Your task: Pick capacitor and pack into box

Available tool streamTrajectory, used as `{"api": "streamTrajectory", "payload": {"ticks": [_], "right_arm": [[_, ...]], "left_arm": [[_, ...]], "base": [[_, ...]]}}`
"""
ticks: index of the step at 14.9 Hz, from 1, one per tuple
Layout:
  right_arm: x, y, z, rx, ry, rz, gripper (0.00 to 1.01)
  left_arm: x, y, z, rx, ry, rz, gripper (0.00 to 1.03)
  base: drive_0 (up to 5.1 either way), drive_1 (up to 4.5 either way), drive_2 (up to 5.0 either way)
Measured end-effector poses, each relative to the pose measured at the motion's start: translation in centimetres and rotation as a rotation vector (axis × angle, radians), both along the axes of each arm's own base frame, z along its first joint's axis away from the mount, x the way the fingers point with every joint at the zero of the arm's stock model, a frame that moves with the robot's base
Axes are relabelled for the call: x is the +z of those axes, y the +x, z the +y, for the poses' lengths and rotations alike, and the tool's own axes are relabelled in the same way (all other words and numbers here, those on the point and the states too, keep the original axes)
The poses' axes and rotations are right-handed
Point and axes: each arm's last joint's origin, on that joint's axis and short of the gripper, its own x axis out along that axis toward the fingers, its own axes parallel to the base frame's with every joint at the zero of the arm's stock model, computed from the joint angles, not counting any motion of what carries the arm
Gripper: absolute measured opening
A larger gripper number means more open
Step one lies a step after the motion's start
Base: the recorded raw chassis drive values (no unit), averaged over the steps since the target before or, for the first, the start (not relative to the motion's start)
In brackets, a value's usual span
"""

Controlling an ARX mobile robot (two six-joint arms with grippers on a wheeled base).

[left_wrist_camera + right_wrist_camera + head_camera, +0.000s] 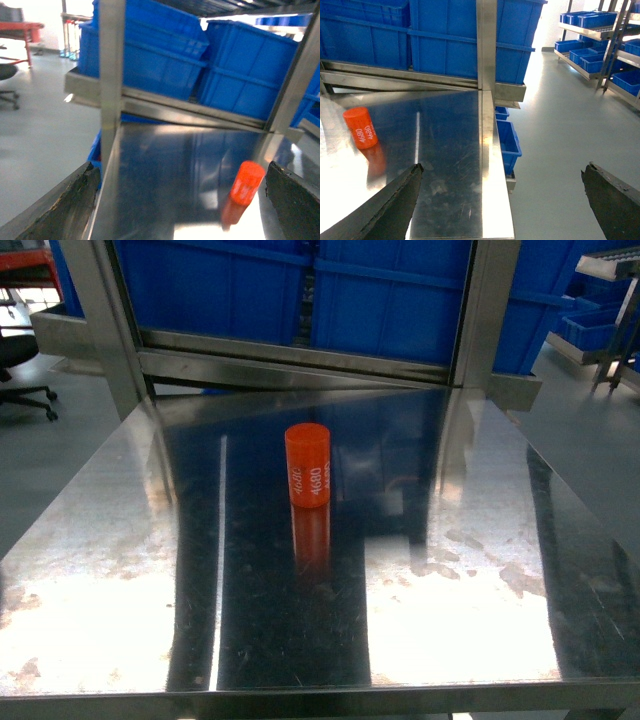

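The capacitor point(308, 465) is an orange cylinder with white print, standing upright in the middle of the steel table point(120, 570). In the left wrist view the capacitor point(247, 181) shows far to the right, just inside the right fingertip. My left gripper point(182, 200) is open over the table's left edge with nothing between its fingers. In the right wrist view the capacitor point(360, 127) stands at the far left. My right gripper point(512, 200) is open over the table's right edge, holding nothing. Neither gripper appears in the head view. The box is out of view.
Big blue plastic bins point(390, 290) sit on a steel rack point(300, 355) behind the table, with upright posts point(480, 310) at each side. More blue bins point(507, 142) sit on steel racks to the right. An office chair point(20, 370) stands at the left.
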Motion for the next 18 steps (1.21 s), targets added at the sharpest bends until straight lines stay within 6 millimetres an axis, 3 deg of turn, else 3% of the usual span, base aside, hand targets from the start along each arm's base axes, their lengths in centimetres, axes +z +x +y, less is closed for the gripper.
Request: {"api": "streamTrajectory", "payload": {"ticks": [1,2,4,6,10,18], "right_arm": [[0.0,0.0,0.0,0.000,0.000,0.000,0.98],[0.0,0.0,0.0,0.000,0.000,0.000,0.98],[0.0,0.0,0.0,0.000,0.000,0.000,0.98],[0.0,0.0,0.0,0.000,0.000,0.000,0.98],[0.0,0.0,0.0,0.000,0.000,0.000,0.98],[0.0,0.0,0.0,0.000,0.000,0.000,0.98]], "left_arm": [[1.7,3.7,-1.1,-0.079,-0.006,-0.045,0.98],[2.1,7.8,-2.6,-0.141,-0.007,-0.052,0.98],[-0.1,14.4,-6.3,-0.261,-0.019,0.029,0.98],[-3.0,19.0,-10.1,-0.314,-0.010,0.144,0.98],[-6.8,22.4,-14.5,-0.357,0.017,0.248,0.98],[-15.2,26.4,-17.1,-0.325,0.075,0.399,0.98]], "base": [[0.0,0.00,0.0],[0.0,0.00,0.0],[0.0,0.00,0.0],[0.0,0.00,0.0],[0.0,0.00,0.0],[0.0,0.00,0.0]]}}
